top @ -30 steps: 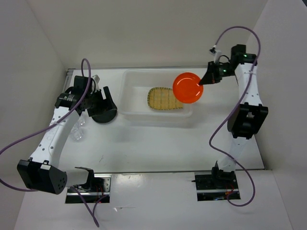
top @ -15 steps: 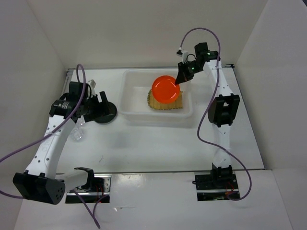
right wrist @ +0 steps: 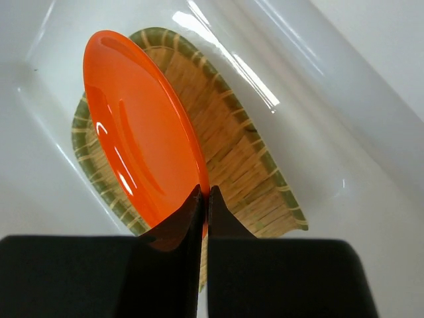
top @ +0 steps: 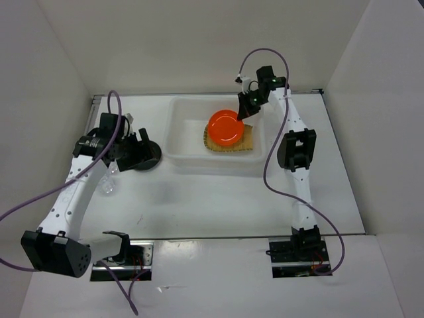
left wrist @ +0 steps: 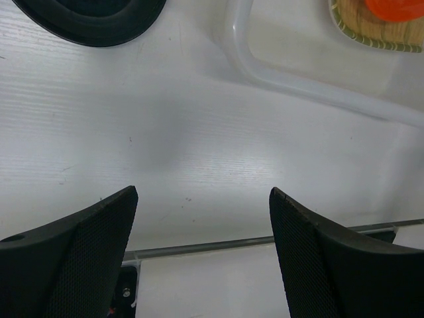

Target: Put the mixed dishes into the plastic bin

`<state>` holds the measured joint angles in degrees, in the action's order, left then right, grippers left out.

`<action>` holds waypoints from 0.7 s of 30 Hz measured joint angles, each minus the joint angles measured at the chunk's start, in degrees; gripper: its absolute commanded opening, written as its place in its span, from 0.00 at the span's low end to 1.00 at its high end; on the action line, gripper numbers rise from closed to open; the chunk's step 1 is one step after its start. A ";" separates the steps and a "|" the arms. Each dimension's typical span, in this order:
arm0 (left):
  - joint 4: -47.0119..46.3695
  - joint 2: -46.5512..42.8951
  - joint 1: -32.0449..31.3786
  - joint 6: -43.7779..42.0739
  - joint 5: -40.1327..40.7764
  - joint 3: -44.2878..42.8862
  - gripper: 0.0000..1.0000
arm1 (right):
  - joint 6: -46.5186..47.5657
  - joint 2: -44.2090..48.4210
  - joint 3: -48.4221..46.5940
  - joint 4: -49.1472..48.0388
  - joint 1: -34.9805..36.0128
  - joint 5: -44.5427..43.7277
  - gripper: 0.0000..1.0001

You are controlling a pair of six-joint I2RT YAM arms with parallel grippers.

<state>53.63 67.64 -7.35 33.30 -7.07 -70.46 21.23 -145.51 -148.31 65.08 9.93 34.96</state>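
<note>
The whitish, see-through bin (top: 175, 132) sits at upper centre of the top view, long side across the frame. Inside it, toward its right end, the tan woven tray (top: 249, 140) lies flat on the floor. The glossy orange plate (right wrist: 139, 126) is tilted steeply over the tray, its rim pinched by the right gripper (right wrist: 204, 193). The black plate (top: 151, 158) lies flat on the table (top: 212, 199) just left of the bin. Further lower left, a clear cup (top: 108, 188) shows faintly; the second is hard to make out.
</note>
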 measured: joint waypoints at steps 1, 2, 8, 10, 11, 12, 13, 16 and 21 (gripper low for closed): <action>-0.04 0.42 0.00 0.07 0.07 0.00 0.87 | -0.11 -0.48 -0.35 -0.13 0.00 -0.55 0.00; -0.04 0.72 0.00 0.11 0.13 0.00 0.87 | -0.24 -1.01 -0.61 -0.17 -0.02 -1.01 0.02; -0.07 1.38 0.00 0.33 0.70 0.00 0.87 | -0.66 -3.15 -1.75 -0.61 0.28 -3.28 0.06; -0.07 1.40 0.00 0.39 0.85 0.00 0.87 | -0.74 -3.76 -1.75 -0.85 0.42 -4.07 0.13; -0.11 1.40 0.00 0.39 0.87 0.00 0.87 | -0.90 -3.89 -1.77 -0.85 0.52 -4.24 0.20; -0.13 1.40 0.00 0.39 0.90 0.00 0.87 | -1.03 -3.93 -1.77 -0.83 0.63 -4.48 0.43; -0.17 1.40 0.00 0.39 0.90 0.00 0.87 | -1.09 -3.98 -1.77 -0.79 0.72 -4.83 0.51; -0.81 1.40 0.00 0.48 0.94 0.11 0.87 | -1.68 -3.98 -1.97 -0.81 0.81 -5.60 0.78; -3.78 0.13 0.00 1.81 0.96 4.11 0.87 | -2.01 -3.74 -3.17 -0.72 1.05 -7.72 0.98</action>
<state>49.84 67.77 -7.35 35.11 -6.11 -66.35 19.22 -149.25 -151.48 64.36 10.98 27.24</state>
